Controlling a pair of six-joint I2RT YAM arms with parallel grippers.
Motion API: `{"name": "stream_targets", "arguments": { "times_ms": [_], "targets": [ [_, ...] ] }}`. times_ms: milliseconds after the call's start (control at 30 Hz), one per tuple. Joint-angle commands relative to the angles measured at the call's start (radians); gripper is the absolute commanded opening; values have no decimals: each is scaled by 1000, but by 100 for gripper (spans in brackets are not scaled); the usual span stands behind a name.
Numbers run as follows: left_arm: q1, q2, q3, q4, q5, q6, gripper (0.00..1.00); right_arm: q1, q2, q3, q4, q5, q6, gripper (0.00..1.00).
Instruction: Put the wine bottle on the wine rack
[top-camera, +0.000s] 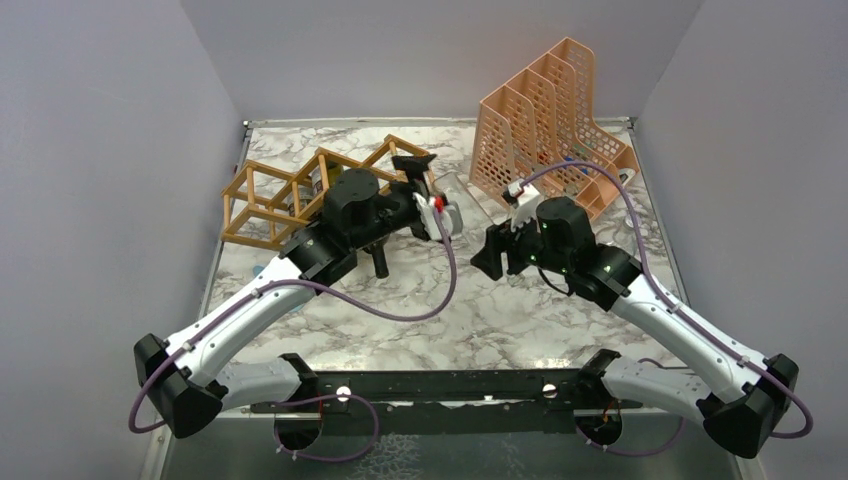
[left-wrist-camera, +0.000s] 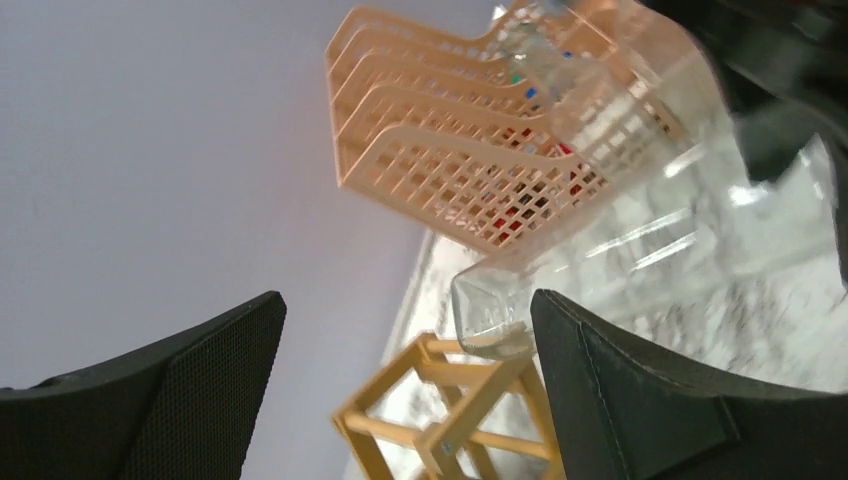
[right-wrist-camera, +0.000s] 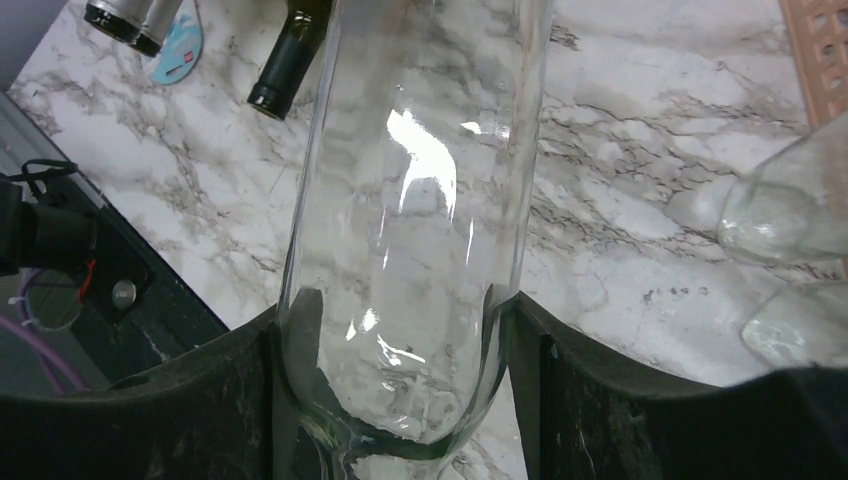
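The wine bottle (right-wrist-camera: 415, 200) is clear glass. My right gripper (right-wrist-camera: 400, 400) is shut on it near its shoulder, with both fingers pressed to the glass, above the marble table. In the top view the right gripper (top-camera: 492, 250) is at the table's middle and the faint bottle (top-camera: 465, 198) reaches toward the wine rack (top-camera: 290, 195), a light-brown stick frame at the back left. In the left wrist view the bottle's base (left-wrist-camera: 490, 315) sits at the rack's end corner (left-wrist-camera: 450, 400). My left gripper (left-wrist-camera: 400, 390) is open and empty beside it, above the rack's right end (top-camera: 420, 175).
A peach mesh file holder (top-camera: 550, 120) stands at the back right. A dark bottle neck (right-wrist-camera: 285, 60) and capped bottle tops (right-wrist-camera: 130, 20) lie on the marble near the left arm. Other clear glass (right-wrist-camera: 790, 200) lies right of the held bottle. Grey walls enclose three sides.
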Motion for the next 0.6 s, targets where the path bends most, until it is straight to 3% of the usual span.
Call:
{"name": "stream_targets", "arguments": {
  "times_ms": [0, 300, 567],
  "targets": [
    [4, -67, 11, 155, -409, -659, 99, -2, 26, -19, 167, -136, 26, 5],
    [6, -122, 36, 99, -606, -864, 99, 23, 115, -52, 259, -220, 89, 4],
    [8, -130, 82, 15, -700, -909, 99, 50, 185, -66, 340, -226, 128, 4]
  ]
}}
